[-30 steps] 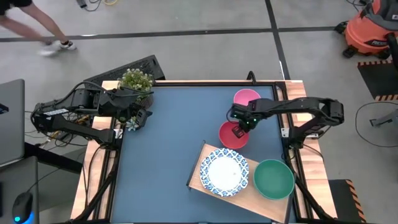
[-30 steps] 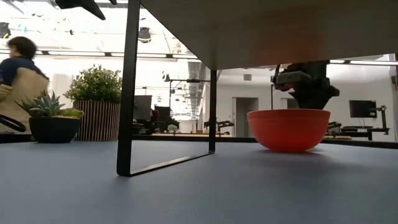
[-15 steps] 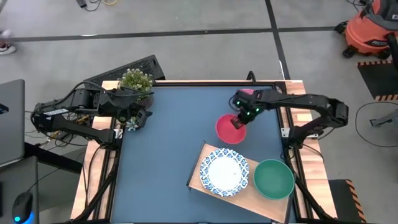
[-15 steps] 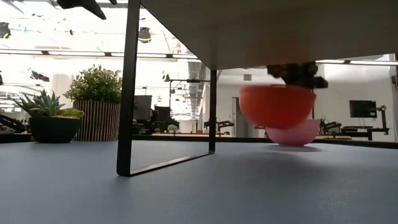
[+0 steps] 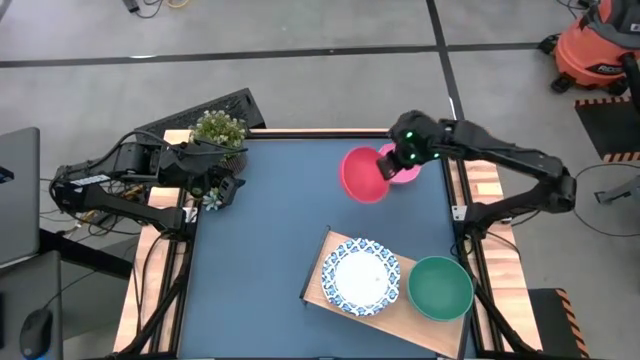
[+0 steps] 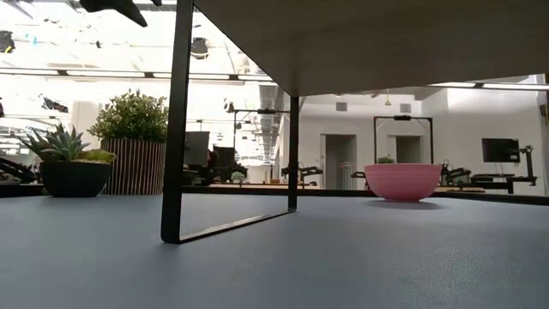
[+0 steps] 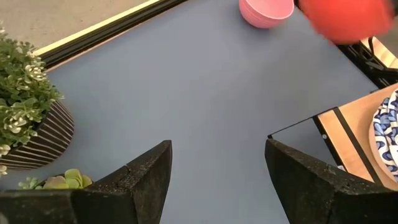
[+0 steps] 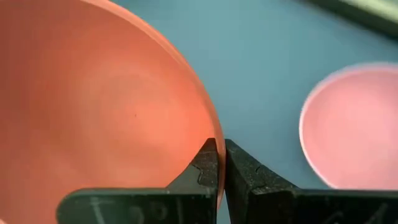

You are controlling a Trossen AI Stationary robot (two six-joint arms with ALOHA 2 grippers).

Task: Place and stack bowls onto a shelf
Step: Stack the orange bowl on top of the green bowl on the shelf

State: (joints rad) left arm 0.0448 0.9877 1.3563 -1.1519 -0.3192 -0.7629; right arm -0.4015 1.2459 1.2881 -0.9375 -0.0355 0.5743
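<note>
The right gripper (image 5: pixel 388 166) pinches the rim of the smooth red bowl (image 5: pixel 364 175) between its narrowly closed fingers (image 8: pixel 207 167) and holds it in the air, tilted, over the far part of the dark blue table (image 5: pixel 270 230). The glossy pink bowl (image 5: pixel 404 165) sits on the table just beside it, partly hidden under the arm from above. The table-level camera shows only the pink bowl standing alone, the red one out of its sight, plus the thin black metal leg (image 6: pixel 176 120) of the shelf. From above, the pale wooden shelf (image 5: pixel 333 253) carries a shallow white bowl with a blue patterned rim (image 5: pixel 360 277) and a round teal bowl (image 5: pixel 440 287). The left gripper (image 5: pixel 226 189) waits with its fingers wide apart by the potted plant (image 5: pixel 218 128) in its ribbed pot.
</note>
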